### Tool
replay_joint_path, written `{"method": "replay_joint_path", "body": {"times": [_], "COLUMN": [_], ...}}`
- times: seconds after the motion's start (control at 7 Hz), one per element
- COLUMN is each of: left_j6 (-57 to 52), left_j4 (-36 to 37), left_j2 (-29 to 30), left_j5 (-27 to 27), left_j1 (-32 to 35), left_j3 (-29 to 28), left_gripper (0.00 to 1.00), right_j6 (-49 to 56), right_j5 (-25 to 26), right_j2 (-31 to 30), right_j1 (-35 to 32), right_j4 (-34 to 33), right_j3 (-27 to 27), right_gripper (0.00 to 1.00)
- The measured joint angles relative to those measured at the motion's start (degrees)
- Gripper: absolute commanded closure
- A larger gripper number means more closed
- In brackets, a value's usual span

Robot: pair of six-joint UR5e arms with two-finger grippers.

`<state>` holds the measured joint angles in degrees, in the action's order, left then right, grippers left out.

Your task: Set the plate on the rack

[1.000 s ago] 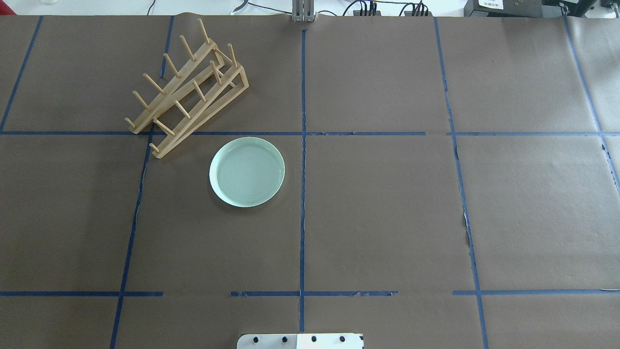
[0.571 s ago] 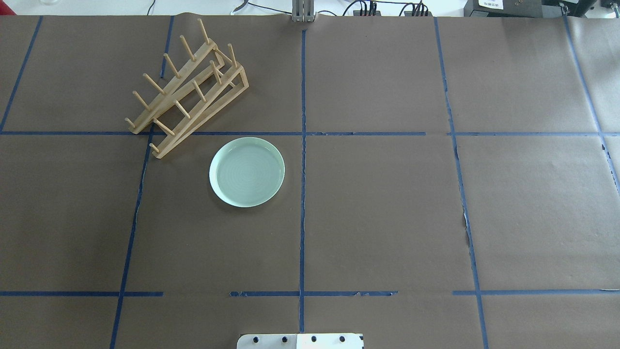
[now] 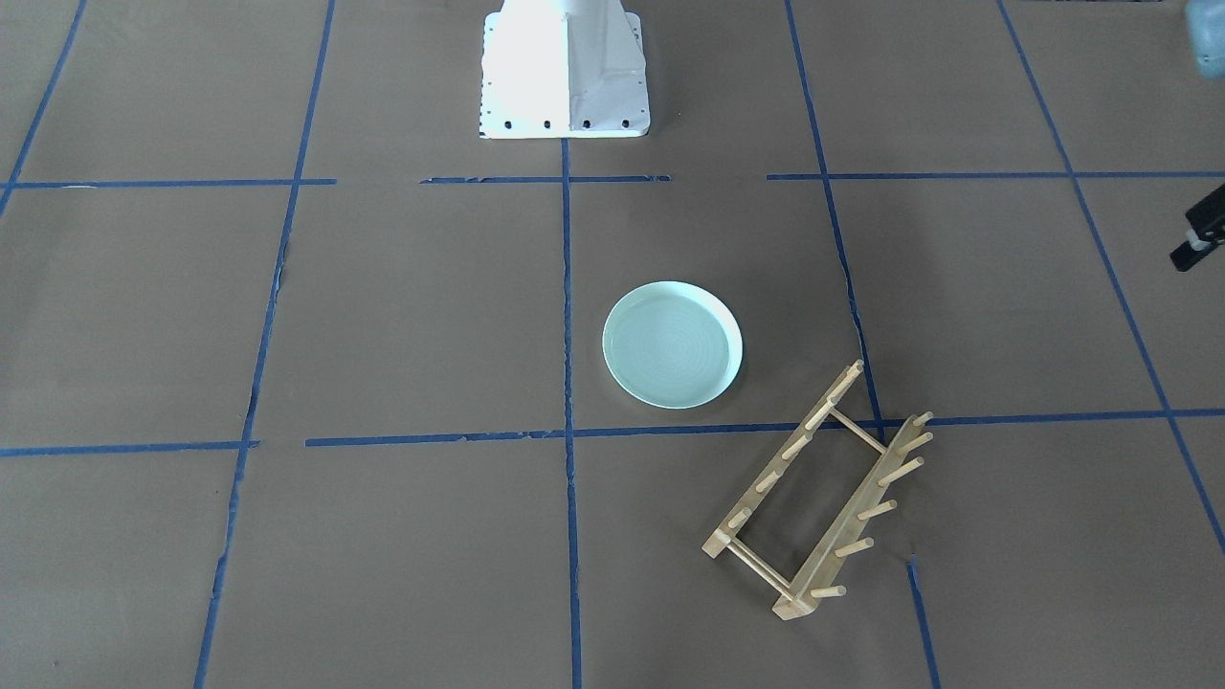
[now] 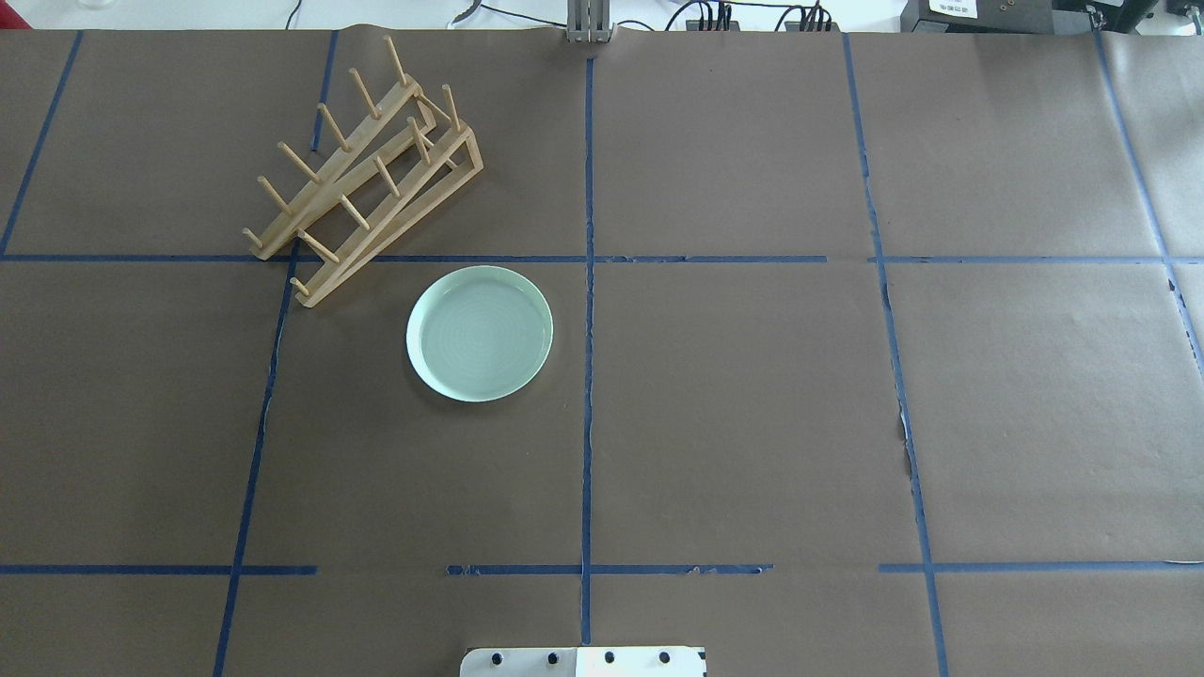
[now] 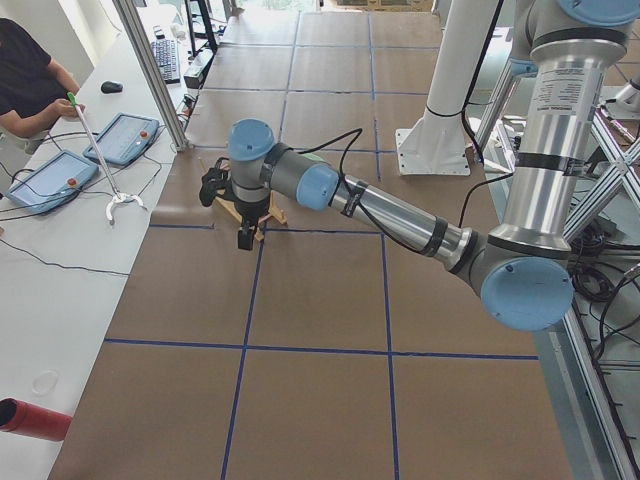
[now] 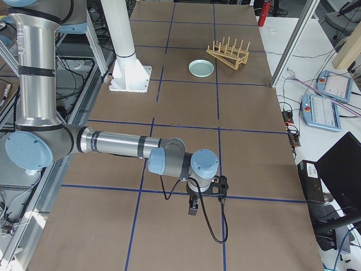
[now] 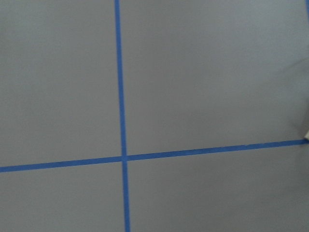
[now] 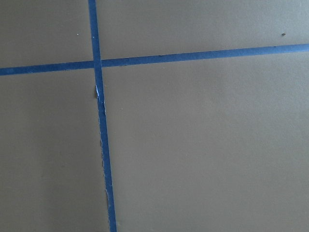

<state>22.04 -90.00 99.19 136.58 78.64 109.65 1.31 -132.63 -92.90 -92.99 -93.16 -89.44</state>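
1. Front-facing view: the plate [image 3: 673, 344] is lying flat, rim up, on the brown-papered table [image 3: 383, 316], roughly mid-table, out in front of the white robot base [image 3: 565, 77]. The rack [image 3: 850, 522] sits near it, on the camera side and toward the robot's left. It's angled diagonally across a line of blue tape [image 3: 431, 439] and isn't touching the plate.
2. Overhead view: same deal. The plate [image 4: 480, 334] is in the robot's left half of the table, and the rack [image 4: 390, 230] is beyond it and further left, pegs up. There's a small gap between the rack's near corner and the plate's rim.
3. Exterior left view: the near left arm [image 5: 400, 215] is stretched out high over the table. The left gripper [image 5: 245, 235] points down, with bits of the rack [image 5: 270, 212] peeking out behind it. Honestly can't tell if the fingers are spread or pressed together.
4. Exterior right view: the right arm [image 6: 118, 144] reaches out across the near end of the table, and the right gripper [image 6: 193, 208] hangs over a tape line. That's well apart from the plate [image 6: 201, 68] and the rack [image 6: 228, 53] at the far end. Can't tell its state either, it's too small.
5. Left wrist view: just brown paper and a tape cross.
6. Right wrist view: more paper and another tape cross.
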Motion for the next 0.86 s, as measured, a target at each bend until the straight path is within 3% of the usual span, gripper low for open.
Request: {"method": "replay_joint_path", "body": {"times": [0.43, 0.86], "left_j6": [21.31, 32.17], "left_j4": [1.52, 14.97], "left_j2": [9.42, 26.13], "left_j5": [-5.59, -15.82], "left_j1": [-15.45, -30.00], "left_j3": [6.31, 6.56], "left_gripper": [0.00, 0.00], "right_j6": [0.01, 0.01], "right_j5": [0.00, 0.00], "right_j2": [0.00, 0.00], "right_j1": [0.00, 0.00], "right_j4": [0.00, 0.00], "right_j3": [0.01, 0.03], "right_gripper": [0.00, 0.00]}}
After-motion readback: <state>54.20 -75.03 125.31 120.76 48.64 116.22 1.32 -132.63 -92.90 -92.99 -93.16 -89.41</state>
